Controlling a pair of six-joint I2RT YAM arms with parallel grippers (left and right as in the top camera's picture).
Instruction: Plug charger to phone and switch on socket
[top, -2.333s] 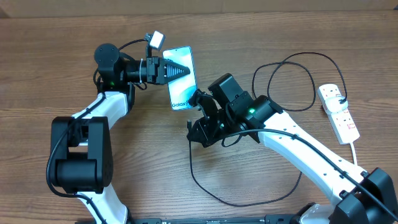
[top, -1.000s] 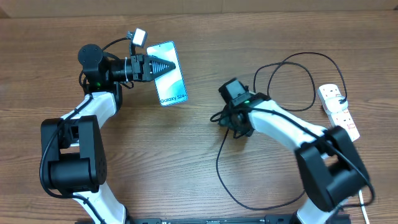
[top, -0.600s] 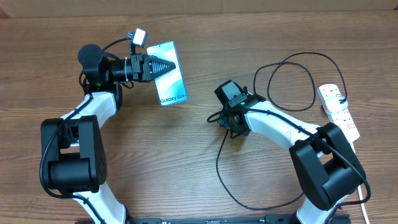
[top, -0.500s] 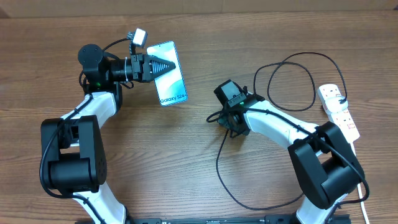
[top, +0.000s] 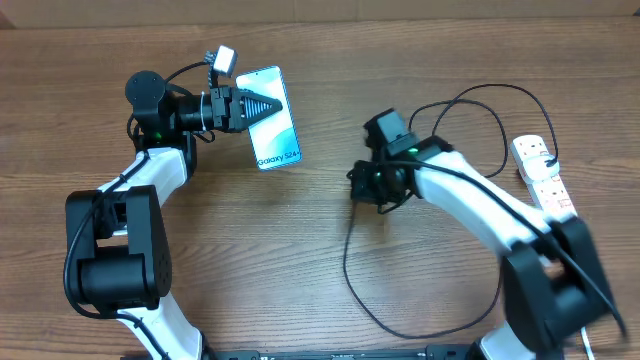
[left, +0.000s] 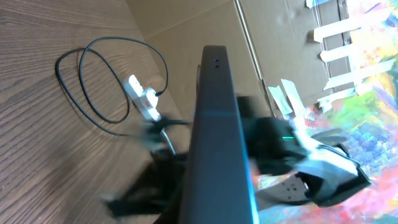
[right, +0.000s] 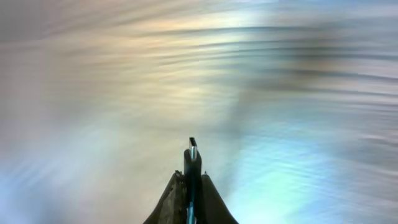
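My left gripper (top: 268, 108) is shut on the phone (top: 275, 135), holding it above the table left of centre with its blue-teal screen facing up. In the left wrist view the phone (left: 217, 124) shows edge-on and hides my fingers. Right of centre, my right gripper (top: 362, 186) is shut on the charger's small black plug (right: 193, 155), whose metal tip sticks out past the fingertips. The charger's thin black cable (top: 347, 265) trails from there toward the front edge, then loops back to the socket (top: 545, 180), the white power strip at the right edge. Phone and plug are well apart.
The cable forms a wide loop (top: 470, 130) on the table beside the power strip, also seen as a loop (left: 93, 81) in the left wrist view. The right wrist view's background is smeared by motion. Wooden tabletop (top: 250, 260) lies between the arms.
My right gripper closed on the plug at the table and has shifted right and toward the back with it. The left arm and phone have shifted slightly left.
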